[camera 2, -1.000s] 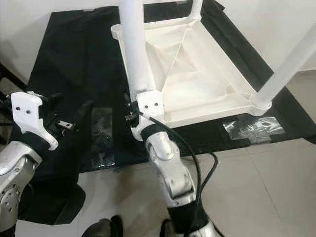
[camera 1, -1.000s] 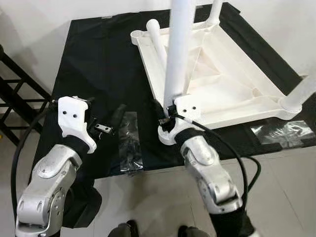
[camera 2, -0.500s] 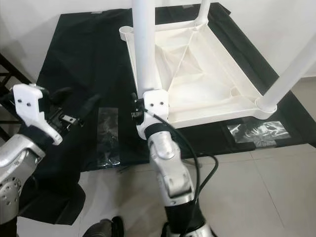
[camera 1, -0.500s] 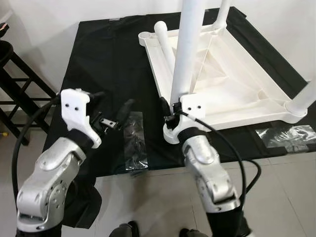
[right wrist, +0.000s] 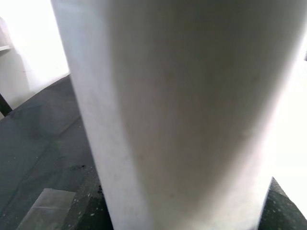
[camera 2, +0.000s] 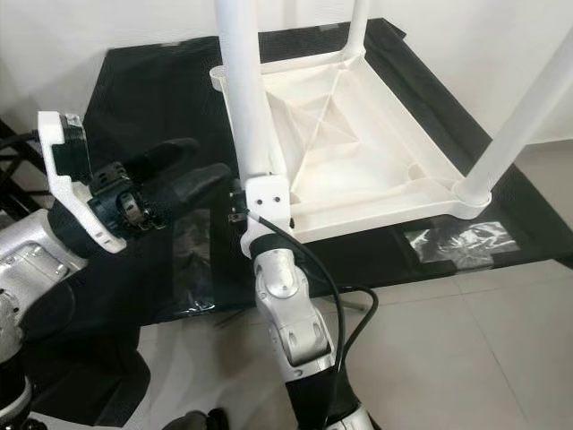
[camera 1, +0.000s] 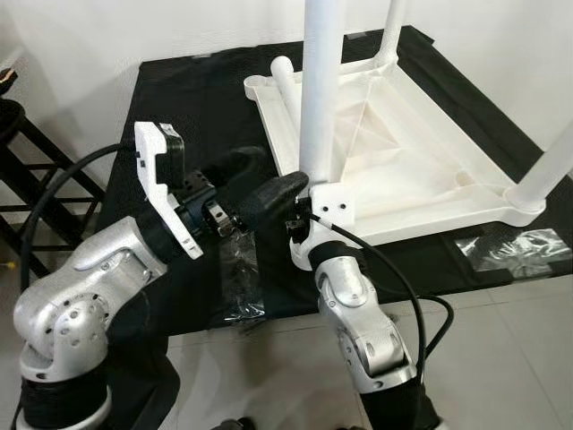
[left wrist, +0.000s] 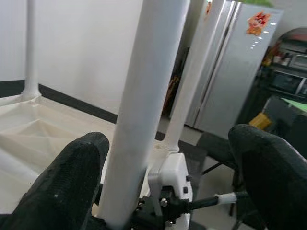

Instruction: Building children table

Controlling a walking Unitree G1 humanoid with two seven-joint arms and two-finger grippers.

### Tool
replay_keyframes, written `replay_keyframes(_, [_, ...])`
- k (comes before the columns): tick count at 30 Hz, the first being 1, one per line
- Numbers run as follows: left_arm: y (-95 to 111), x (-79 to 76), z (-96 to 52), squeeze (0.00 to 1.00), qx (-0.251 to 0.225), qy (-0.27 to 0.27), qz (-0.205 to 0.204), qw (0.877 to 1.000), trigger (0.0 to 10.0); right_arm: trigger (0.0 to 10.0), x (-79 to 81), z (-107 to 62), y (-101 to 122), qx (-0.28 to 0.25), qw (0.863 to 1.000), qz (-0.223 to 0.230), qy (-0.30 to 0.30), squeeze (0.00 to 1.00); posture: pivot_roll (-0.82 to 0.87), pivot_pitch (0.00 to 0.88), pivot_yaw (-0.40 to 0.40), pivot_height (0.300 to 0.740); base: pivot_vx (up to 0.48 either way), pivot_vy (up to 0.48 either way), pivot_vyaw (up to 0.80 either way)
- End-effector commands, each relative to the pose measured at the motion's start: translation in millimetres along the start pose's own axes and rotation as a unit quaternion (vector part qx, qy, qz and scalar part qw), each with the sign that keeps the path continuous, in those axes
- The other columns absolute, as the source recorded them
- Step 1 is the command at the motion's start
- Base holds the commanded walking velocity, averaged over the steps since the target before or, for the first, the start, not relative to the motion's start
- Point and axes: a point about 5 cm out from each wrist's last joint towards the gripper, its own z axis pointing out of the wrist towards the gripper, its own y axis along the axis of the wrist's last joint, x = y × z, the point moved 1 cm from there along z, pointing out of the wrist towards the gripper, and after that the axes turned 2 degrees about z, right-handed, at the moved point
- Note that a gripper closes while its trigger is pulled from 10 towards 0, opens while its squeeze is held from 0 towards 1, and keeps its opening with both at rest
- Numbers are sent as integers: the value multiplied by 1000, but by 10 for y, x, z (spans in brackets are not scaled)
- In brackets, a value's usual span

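The white children's table (camera 1: 430, 218) lies upside down on a black cloth (camera 1: 188, 107). Its near-left leg (camera 1: 320, 90) stands upright in its corner socket. My right gripper (camera 1: 303, 213) is shut on the base of this leg, which looms between its dark fingers (right wrist: 86, 201) in the right wrist view. My left gripper (camera 1: 282, 172) hovers open just left of the same leg, with its fingers pointing at it and not touching. Two more legs (camera 1: 392, 31) (camera 1: 551, 170) stand upright, and a further white leg (camera 1: 288, 85) lies slanted at the far-left corner.
Clear plastic bags (camera 1: 237, 269) (camera 1: 515, 246) lie on the cloth's near edge. A black stool stands at the left by the wall. Pale tiled floor (camera 1: 501, 340) lies in front. A silver fridge (left wrist: 235, 62) stands behind the leg.
My left arm has swung right and up from above the plastic bag, and its open fingers now point at the held leg. The right gripper keeps its hold on the leg base.
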Motion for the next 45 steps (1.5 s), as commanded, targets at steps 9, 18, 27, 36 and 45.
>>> replay_keyframes(9, [-15, 207, 379, 1000, 40, 15, 104, 994, 10000, 10000, 122, -2, -414, 102, 994, 50, -8, 0, 13, 149, 72, 740, 0, 0, 0])
replay_keyframes(18, [38, 382, 522, 0, 57, 21, 162, 985, 10000, 10000, 150, 11, -395, 97, 993, 60, 2, 0, 7, 146, 79, 740, 0, 0, 0])
replay_keyframes(27, [166, 270, 651, 0, 56, -70, 128, 988, 10000, 10000, 207, 22, -387, 96, 993, 68, 15, 0, 8, 143, 79, 740, 0, 0, 0])
replay_keyframes(36, [223, 157, 767, 0, 52, -152, 112, 981, 4784, 10000, 230, 36, -390, 96, 993, 69, 22, 0, 4, 141, 76, 740, 0, 0, 0])
replay_keyframes(45, [168, 198, 927, 0, 64, -160, 127, 977, 0, 10000, 236, 60, -383, 94, 993, 70, 28, 0, -9, 134, 81, 740, 0, 0, 0])
